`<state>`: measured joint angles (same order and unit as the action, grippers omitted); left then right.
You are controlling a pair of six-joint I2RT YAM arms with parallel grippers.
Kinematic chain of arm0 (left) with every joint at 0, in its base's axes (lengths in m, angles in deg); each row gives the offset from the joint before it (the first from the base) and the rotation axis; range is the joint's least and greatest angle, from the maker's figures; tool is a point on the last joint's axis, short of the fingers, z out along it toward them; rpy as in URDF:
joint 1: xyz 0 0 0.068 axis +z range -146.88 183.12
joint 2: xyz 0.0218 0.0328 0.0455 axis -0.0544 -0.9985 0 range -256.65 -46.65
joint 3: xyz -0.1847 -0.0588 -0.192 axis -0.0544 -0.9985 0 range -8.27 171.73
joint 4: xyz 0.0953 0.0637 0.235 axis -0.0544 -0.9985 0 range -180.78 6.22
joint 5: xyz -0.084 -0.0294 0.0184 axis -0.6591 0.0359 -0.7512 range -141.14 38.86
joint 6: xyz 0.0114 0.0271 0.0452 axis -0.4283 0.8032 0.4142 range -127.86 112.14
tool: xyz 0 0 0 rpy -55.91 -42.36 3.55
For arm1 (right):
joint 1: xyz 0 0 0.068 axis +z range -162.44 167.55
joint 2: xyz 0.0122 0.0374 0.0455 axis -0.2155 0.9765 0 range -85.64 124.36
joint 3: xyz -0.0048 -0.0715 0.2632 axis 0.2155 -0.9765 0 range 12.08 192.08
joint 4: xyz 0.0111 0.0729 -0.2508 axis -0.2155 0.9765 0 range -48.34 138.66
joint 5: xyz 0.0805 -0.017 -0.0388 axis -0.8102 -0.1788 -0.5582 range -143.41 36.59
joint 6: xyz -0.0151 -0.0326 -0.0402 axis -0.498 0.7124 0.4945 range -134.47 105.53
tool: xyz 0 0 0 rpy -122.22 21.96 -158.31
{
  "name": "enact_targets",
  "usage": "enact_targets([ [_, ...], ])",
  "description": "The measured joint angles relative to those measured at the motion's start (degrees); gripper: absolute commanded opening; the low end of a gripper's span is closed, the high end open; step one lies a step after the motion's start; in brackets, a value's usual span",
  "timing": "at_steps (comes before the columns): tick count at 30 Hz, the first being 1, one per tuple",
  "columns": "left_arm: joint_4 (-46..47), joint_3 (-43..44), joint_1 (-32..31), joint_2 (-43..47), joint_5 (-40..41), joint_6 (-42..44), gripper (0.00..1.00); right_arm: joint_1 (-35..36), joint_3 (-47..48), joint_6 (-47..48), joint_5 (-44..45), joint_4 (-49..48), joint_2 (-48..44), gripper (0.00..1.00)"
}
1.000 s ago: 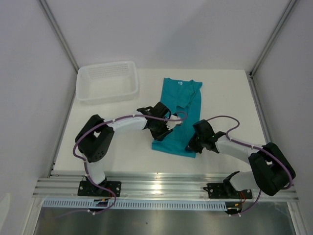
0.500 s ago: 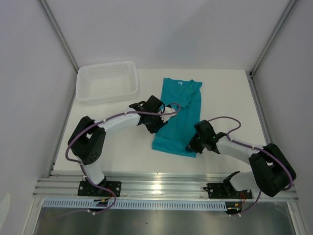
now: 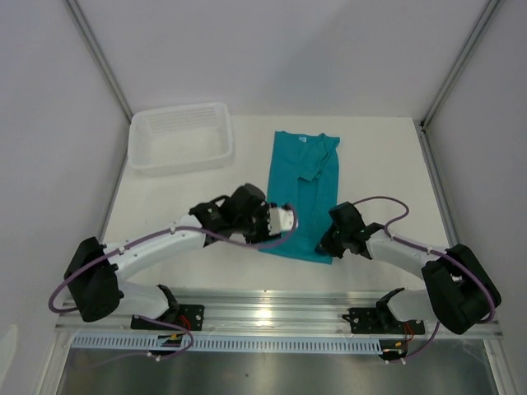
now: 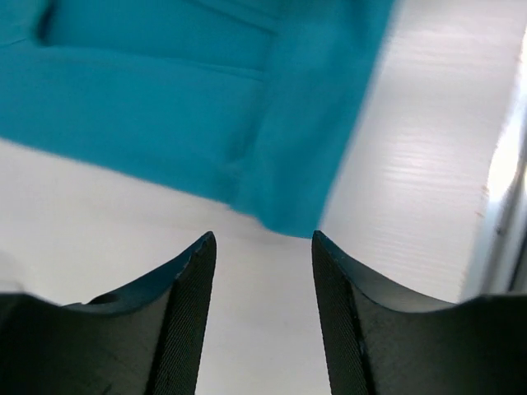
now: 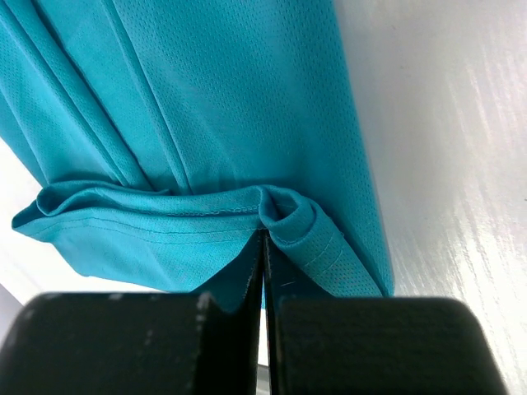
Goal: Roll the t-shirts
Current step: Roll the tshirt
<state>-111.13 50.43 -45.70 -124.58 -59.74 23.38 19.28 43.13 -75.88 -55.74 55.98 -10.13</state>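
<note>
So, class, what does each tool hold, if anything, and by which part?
The right tool pinches the t-shirt at its near hem, by the right corner. The left tool, open, holds nothing.

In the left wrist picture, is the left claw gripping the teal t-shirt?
No, the left claw stands open over the bare table, and the t-shirt lies just beyond its fingertips, not between them.

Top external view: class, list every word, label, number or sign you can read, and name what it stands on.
No text can be read in any view.
White neck label on the t-shirt: too small to read.
Tray: no markings visible.
</note>
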Motion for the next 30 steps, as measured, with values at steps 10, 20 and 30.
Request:
enact_targets([
  [10,1.33,-11.06,-10.60,-1.03,1.09,14.08,0.64,-0.26,-0.07,0.83,0.57,1.90,-1.86,0.02],
  [20,4.76,-10.97,-10.58,-7.19,2.54,24.11,0.66,-0.26,-0.07,1.05,0.57,2.05,-1.86,0.02],
  [30,7.45,-7.56,-10.58,-15.85,5.79,27.89,0.52,-0.46,-0.07,1.11,0.57,2.91,-3.21,0.03],
])
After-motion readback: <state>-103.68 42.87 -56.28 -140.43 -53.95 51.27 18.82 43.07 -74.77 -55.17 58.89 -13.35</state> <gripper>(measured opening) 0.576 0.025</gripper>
